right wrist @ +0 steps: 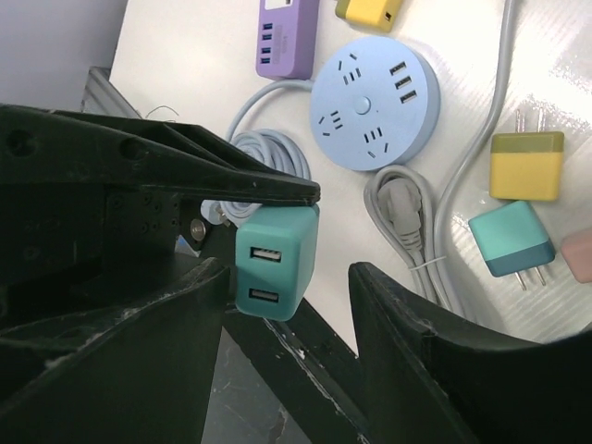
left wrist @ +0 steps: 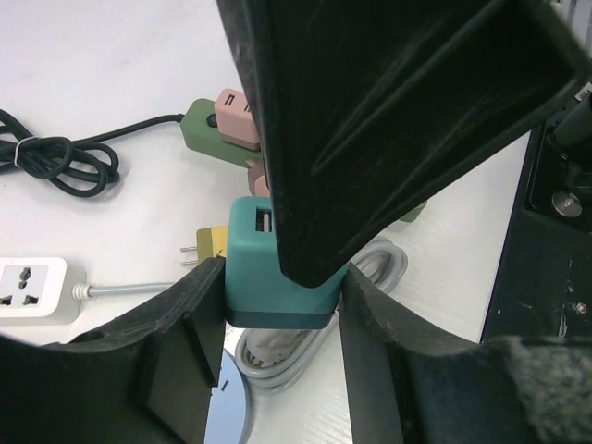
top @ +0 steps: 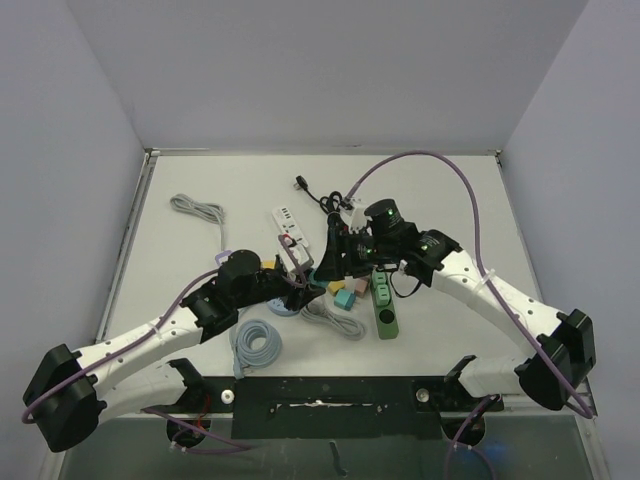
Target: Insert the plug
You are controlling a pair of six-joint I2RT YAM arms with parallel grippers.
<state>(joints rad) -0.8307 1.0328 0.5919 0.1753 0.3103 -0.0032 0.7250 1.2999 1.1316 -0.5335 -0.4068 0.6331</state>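
The plug [left wrist: 277, 277] is a boxy teal cube with rounded corners, matte plastic, and a darker band along one end. The left gripper [left wrist: 282, 289] clamps it between its black fingers [left wrist: 190, 319], one on each side face. From the right wrist, the plug's end face shows two USB slots. The right gripper [right wrist: 289, 274] straddles it with its jaws apart: one ribbed black finger [right wrist: 185, 314] sits against the plug and the other stands clear of it.

The plug is held above the white table [left wrist: 92, 55], near its middle, and is in no socket. Just beneath it lie a bundled grey cord [left wrist: 277, 356] and the glossy round blue strip [right wrist: 375, 102], a flat disc with sockets and USB slots. Near the disc lie a purple strip [right wrist: 289, 42], a yellow charger [right wrist: 525, 166] and a teal charger [right wrist: 511, 239], both with bare metal prongs. The olive green strip [left wrist: 205, 125] carries a pink charger [left wrist: 236, 116]. A coiled black cable [left wrist: 55, 166] and a white strip [left wrist: 32, 289] lie further off.
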